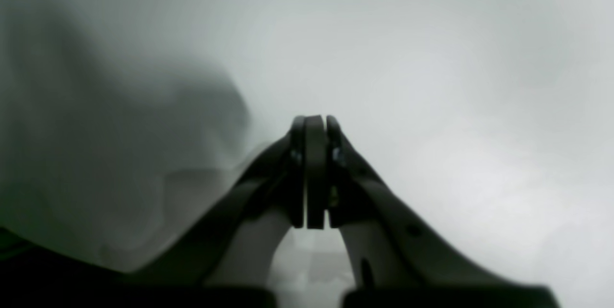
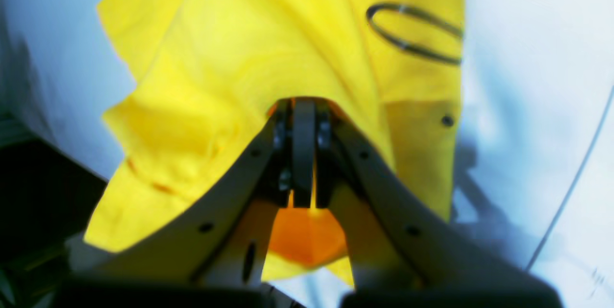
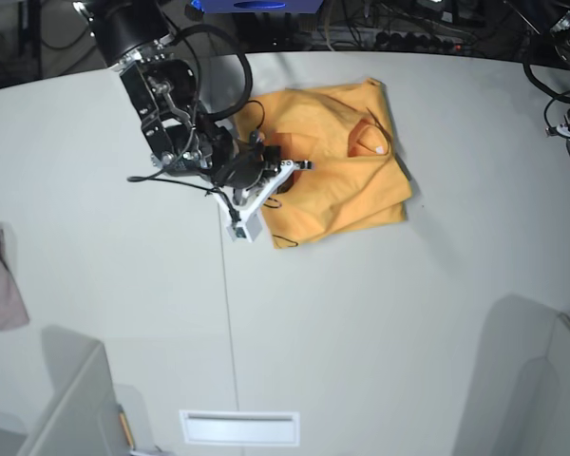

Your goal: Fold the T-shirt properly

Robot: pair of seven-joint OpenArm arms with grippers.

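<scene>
On pale table (image 3: 380, 313) — rumpled T-shirt (image 3: 337, 171)

No readable text anywhere; the T-shirt (image 2: 268, 49) print seems only a curved line.

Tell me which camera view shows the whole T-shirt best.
The base view: the T-shirt lies partly folded on the table, most edges visible, with the right gripper over it. The right wrist view shows only close, blurred yellow folds and a black line print. The left wrist view shows none of it, just the shut left gripper.
</scene>
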